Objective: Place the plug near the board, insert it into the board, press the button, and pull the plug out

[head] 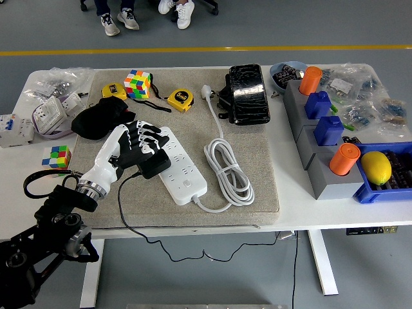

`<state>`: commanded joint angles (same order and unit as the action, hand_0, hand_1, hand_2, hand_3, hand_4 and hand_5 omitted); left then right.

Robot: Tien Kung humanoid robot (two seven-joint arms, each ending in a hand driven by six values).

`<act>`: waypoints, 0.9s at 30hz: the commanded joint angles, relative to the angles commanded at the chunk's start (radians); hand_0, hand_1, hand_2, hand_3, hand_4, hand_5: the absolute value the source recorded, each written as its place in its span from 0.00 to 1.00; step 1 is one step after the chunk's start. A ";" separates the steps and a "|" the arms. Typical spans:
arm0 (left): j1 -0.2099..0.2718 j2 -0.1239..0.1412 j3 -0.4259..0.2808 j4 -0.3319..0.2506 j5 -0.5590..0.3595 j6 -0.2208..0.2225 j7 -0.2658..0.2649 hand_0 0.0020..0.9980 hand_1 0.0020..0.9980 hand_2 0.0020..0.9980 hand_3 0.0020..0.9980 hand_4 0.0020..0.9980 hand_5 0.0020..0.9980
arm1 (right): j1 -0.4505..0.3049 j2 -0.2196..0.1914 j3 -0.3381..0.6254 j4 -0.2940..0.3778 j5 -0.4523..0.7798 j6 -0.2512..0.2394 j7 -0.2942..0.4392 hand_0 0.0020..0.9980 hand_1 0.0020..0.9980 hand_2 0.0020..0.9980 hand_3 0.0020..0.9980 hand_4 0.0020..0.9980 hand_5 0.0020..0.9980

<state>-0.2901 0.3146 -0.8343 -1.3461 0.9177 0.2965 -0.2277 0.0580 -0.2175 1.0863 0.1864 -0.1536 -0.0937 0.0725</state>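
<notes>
Fingers of the left hand [135, 151] curl around a black plug [152, 164], which sits at the left edge of the white power board [180, 167], its black cable [138, 225] trailing off toward the counter's [19, 174] near edge. The board lies diagonally on a grey mat [257, 187]. Just right of the board rests its own coiled white cord [228, 167]. A black pouch [100, 122] lies just beyond the hand, left of the board, with a colourful cube [56, 156] farther left.
</notes>
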 joint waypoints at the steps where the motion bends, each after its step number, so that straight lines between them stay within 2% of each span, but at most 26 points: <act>1: 0.000 0.000 0.000 0.000 0.000 0.000 0.000 0.35 0.42 0.48 0.49 0.91 0.28 | 0.000 0.000 -0.002 0.000 0.001 0.000 0.000 0.47 0.58 0.53 0.51 0.85 0.35; 10: 0.001 0.003 0.000 -0.006 0.011 -0.005 0.010 0.35 0.42 0.48 0.49 0.90 0.29 | 0.000 -0.003 -0.009 0.000 0.001 0.000 0.000 0.47 0.58 0.53 0.51 0.85 0.35; 14: 0.002 0.006 -0.021 -0.043 0.095 -0.035 0.054 0.35 0.42 0.48 0.49 0.90 0.29 | 0.001 -0.005 -0.008 0.001 -0.001 0.001 -0.001 0.47 0.58 0.53 0.51 0.85 0.35; 15: 0.003 0.008 -0.030 -0.059 0.141 -0.052 0.075 0.17 0.23 0.35 0.64 0.89 0.24 | 0.001 -0.005 -0.009 0.000 -0.001 0.001 -0.001 0.47 0.58 0.53 0.51 0.85 0.35; 17: 0.002 0.013 -0.048 -0.095 0.217 -0.096 0.129 0.17 0.23 0.35 0.64 0.89 0.24 | 0.000 -0.006 -0.011 0.000 0.000 0.001 -0.001 0.47 0.58 0.53 0.51 0.85 0.35; 20: 0.000 0.021 -0.070 -0.164 0.347 -0.212 0.254 0.17 0.23 0.35 0.64 0.89 0.24 | 0.001 -0.007 -0.013 0.000 0.000 0.001 -0.001 0.47 0.58 0.53 0.51 0.85 0.35; 21: 0.000 0.024 -0.074 -0.187 0.386 -0.250 0.292 0.08 0.10 0.18 0.85 0.61 0.00 | 0.001 -0.008 -0.014 0.001 -0.001 0.002 -0.001 0.47 0.58 0.53 0.51 0.85 0.35; 26: -0.003 0.032 -0.061 -0.263 0.594 -0.450 0.494 0.08 0.10 0.18 0.85 0.61 0.00 | 0.003 -0.008 -0.016 0.001 -0.003 0.003 -0.002 0.47 0.58 0.53 0.51 0.85 0.35; 27: -0.002 0.033 -0.056 -0.270 0.646 -0.495 0.543 0.06 0.08 0.15 0.89 0.78 0.00 | 0.002 -0.008 -0.016 0.001 -0.003 0.003 -0.001 0.47 0.58 0.53 0.51 0.85 0.35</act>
<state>-0.2921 0.3475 -0.8902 -1.6161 1.5639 -0.1980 0.3156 0.0596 -0.2254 1.0699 0.1876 -0.1565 -0.0906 0.0713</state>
